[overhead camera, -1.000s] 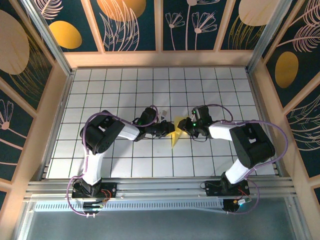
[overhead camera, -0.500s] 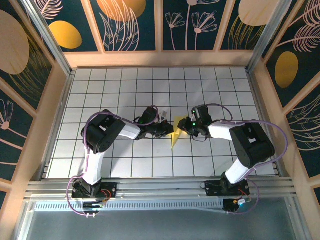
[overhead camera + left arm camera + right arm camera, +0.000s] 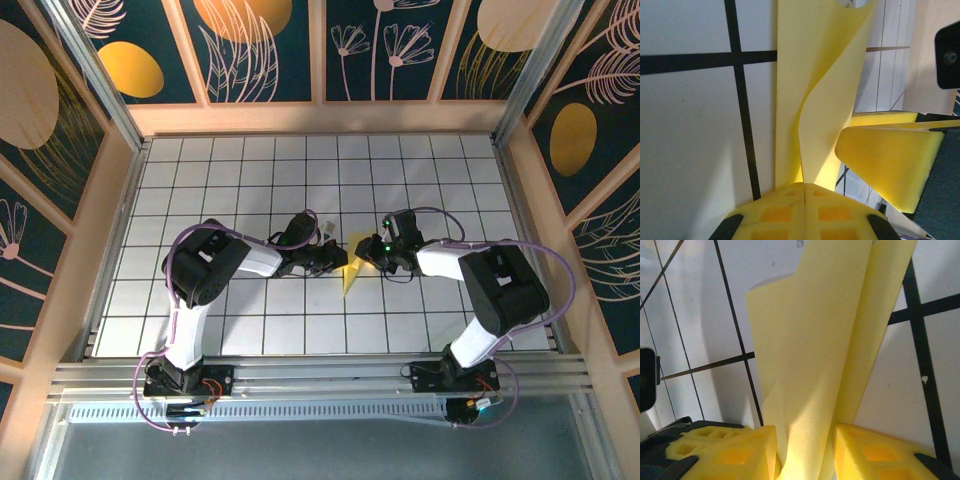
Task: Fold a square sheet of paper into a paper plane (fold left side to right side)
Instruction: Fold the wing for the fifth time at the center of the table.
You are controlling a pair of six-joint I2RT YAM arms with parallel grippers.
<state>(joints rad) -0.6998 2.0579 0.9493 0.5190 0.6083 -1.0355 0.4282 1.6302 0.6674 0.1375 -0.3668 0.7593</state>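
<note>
The square sheet of paper is yellow, folded narrow, and stands up off the white grid table between my two grippers at mid-table. My left gripper meets it from the left. In the left wrist view its pads are pressed together at the gripper, with the paper rising straight out of the seam. My right gripper comes in from the right. In the right wrist view, the gripper has its pads apart and the curled paper passes loosely between them. One right pad shows on each side of the sheet.
Wooden side rails and painted dark wall panels fence the table on three sides. The aluminium base rail with both arm bases runs along the near edge. Open grid tiles lie all round the paper.
My left gripper's jaws have closed onto the paper. Both arms and the sheet have hardly shifted.
</note>
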